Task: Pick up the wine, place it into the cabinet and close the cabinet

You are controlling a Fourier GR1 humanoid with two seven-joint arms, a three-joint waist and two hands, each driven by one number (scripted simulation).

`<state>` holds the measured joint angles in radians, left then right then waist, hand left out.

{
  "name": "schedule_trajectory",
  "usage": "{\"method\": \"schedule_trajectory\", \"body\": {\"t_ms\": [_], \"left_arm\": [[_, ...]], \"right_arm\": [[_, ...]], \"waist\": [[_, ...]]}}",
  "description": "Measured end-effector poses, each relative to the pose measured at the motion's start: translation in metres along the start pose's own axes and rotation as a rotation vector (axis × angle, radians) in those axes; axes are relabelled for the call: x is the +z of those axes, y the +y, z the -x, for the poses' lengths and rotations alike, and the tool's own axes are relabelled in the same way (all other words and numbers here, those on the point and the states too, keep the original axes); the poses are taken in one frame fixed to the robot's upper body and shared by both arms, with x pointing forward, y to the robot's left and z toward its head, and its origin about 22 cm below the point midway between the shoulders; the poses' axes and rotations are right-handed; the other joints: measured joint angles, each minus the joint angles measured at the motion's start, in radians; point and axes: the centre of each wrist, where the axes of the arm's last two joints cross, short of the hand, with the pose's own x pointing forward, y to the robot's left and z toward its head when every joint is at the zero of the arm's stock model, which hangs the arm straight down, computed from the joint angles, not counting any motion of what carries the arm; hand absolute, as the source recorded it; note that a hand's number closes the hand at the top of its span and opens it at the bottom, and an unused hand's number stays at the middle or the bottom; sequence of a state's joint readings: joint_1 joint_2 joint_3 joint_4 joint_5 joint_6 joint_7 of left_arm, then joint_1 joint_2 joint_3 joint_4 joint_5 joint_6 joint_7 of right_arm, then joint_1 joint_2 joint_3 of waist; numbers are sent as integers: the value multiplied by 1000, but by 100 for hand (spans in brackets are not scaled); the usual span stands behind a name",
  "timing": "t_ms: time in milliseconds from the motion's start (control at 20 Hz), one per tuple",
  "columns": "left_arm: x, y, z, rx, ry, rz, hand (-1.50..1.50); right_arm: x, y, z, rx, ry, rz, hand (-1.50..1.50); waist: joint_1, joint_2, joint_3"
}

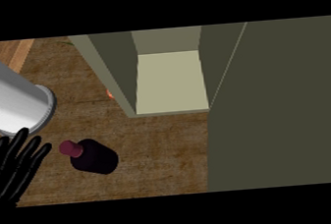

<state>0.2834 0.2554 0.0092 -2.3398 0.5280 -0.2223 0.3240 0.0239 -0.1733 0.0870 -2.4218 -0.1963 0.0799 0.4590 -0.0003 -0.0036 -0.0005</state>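
The wine bottle (94, 158) is dark with a maroon cap and stands upright on the wooden counter (164, 153), in front of the cabinet and to its left. My left hand (11, 168) is at the lower left, just left of the bottle and not touching it, with its fingers straight and open. A grey cylinder (7, 94) fills the upper left. The olive cabinet (114, 73) stands open, showing a pale bare shelf (170, 81). Its door (277, 105) is swung wide and covers the right side. My right hand does not show.
A small orange thing (109, 93) peeks out by the cabinet's left wall. The counter's light wooden edge (20, 54) runs along the far left.
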Motion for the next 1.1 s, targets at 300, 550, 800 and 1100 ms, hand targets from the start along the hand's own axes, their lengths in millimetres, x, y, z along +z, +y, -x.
{"method": "schedule_trajectory", "body": {"t_ms": [300,550,800,1100], "left_arm": [[-1,19,-5,38,-14,-10,-150],[-4,37,-6,104,-4,5,-150],[-3,52,8,126,35,18,-150],[-7,65,34,126,74,24,-150]], "right_arm": [[-2,-4,-4,15,3,15,-150],[-8,1,-10,5,9,-1,-150],[-5,-3,-9,18,12,15,-150],[-7,-1,-13,20,25,2,-150]], "waist": [[-1,0,0],[-2,1,0],[-4,2,0],[-8,2,0]]}}
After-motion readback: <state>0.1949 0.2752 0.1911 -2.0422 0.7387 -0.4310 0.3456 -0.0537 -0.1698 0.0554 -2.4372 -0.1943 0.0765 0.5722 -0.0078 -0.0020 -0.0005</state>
